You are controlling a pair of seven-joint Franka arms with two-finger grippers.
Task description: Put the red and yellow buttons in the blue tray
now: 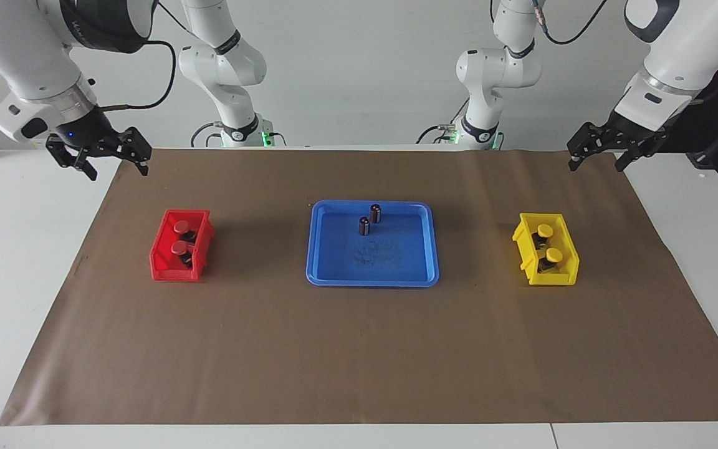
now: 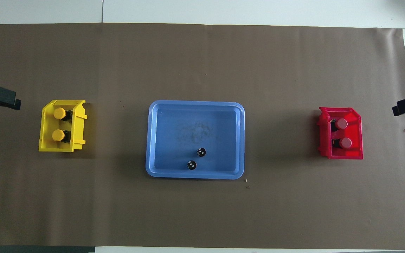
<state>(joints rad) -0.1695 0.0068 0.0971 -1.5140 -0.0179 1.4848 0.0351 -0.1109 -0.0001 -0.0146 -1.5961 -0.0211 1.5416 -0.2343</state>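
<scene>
Two red buttons (image 1: 179, 237) sit in the small red bin (image 1: 172, 272) toward the right arm's end. Two yellow buttons (image 1: 549, 243) sit in the small yellow bin (image 1: 552, 279) toward the left arm's end. The blue tray (image 1: 371, 282) lies mid-table between the bins and holds no buttons. My right gripper (image 1: 116, 167) is open and empty, raised over the mat's corner near the red bin. My left gripper (image 1: 596, 164) is open and empty, raised over the mat's corner near the yellow bin. In the overhead view the red buttons (image 2: 343, 133) and yellow buttons (image 2: 58, 123) show in their bins.
Two dark capless cylinders (image 1: 369, 219) stand in the blue tray at the side nearer to the robots, also seen from overhead (image 2: 196, 159). A brown mat (image 1: 359, 349) covers most of the white table (image 1: 16, 249).
</scene>
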